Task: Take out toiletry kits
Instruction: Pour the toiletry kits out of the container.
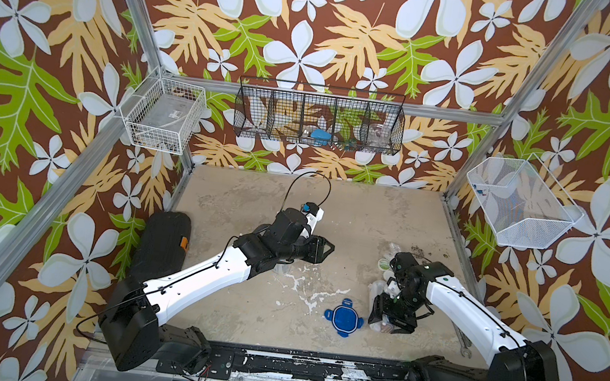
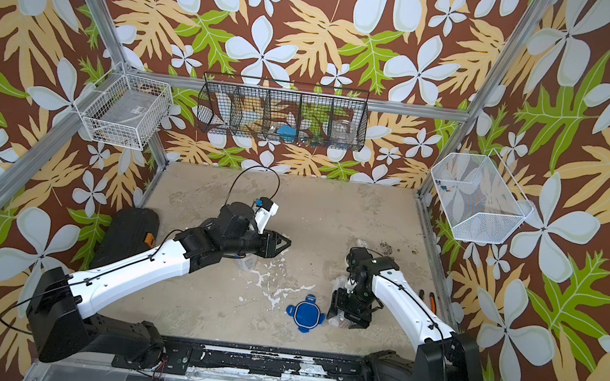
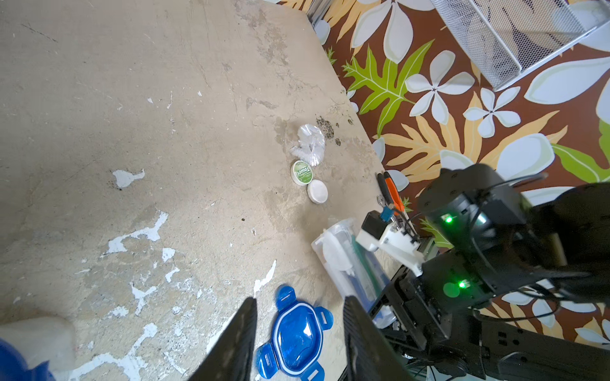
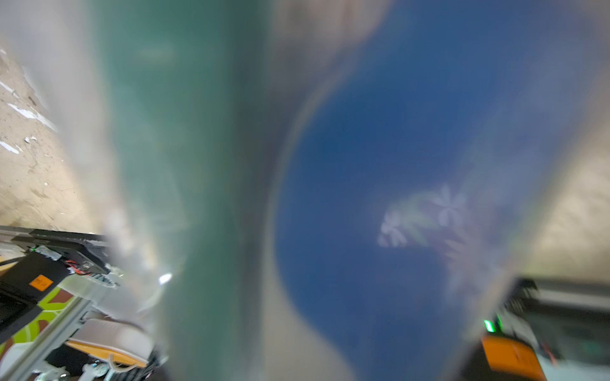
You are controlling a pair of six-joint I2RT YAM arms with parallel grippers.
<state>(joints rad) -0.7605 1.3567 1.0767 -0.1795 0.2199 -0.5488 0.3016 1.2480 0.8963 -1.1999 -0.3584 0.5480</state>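
Left claw (image 3: pixel 300 299): jaws apart, empty.
Right claw (image 1: pixel 392 323): clamped round the tipped jar (image 3: pixel 358 280).
Toiletries (image 3: pixel 334 255): mostly inside jar; tin (image 3: pixel 302 172) on table (image 3: pixel 132 99).
Risk: I fear the smooth jar slipping and pieces rolling off the table.

I run two matching arms; the left arm (image 1: pixel 199 277) and the right arm (image 1: pixel 469 315) each wear a glossy white shell over the long link, with matt black blocks at the joints and bulky black shoulder housings (image 1: pixel 128 322); a thin black cable (image 1: pixel 188 278) runs along each shell under small clips, and a cable loop (image 1: pixel 329 191) arches over the left wrist; a white camera bracket (image 1: pixel 315 216) there carries a blue plug (image 1: pixel 307 207); the left gripper (image 1: pixel 331 247) is black with a triangular cut-out, its fingers (image 3: pixel 237 339) dark and tapered; green lamps (image 3: pixel 448 218) glow on the right wrist; the black base rail (image 1: pixel 276 364) is badly chipped.
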